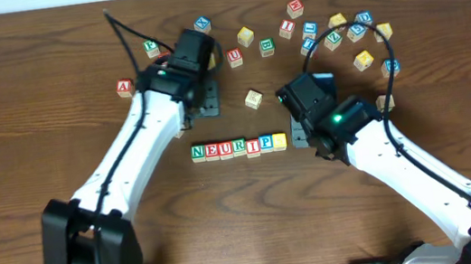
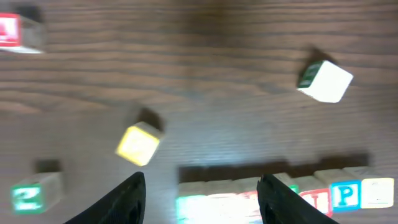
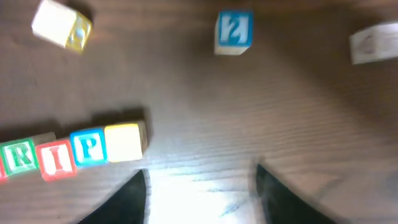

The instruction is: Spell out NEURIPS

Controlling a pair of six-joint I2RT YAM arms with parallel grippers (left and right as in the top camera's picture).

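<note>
Word: the letter row (image 1: 238, 147) lies near the centre of the table (image 1: 42, 48), reading N, E, U, R, I, P. The cubes touch so that they read as one word.
Last cube: a yellow-faced cube (image 1: 280, 141) closes the row's 3 o'clock end (its letter is too faint to read).
Left tool (image 2: 202, 180): fingers apart, nothing between them, hanging at 12 o'clock of the row.
Right tool (image 3: 200, 173): fingers apart and empty, at 3 o'clock of the yellow end, clear of it.
Spare cubes (image 1: 246, 36): scattered toward 12 to 2 o'clock, apart from the row.
Judgement: the spelling looks finished.
</note>
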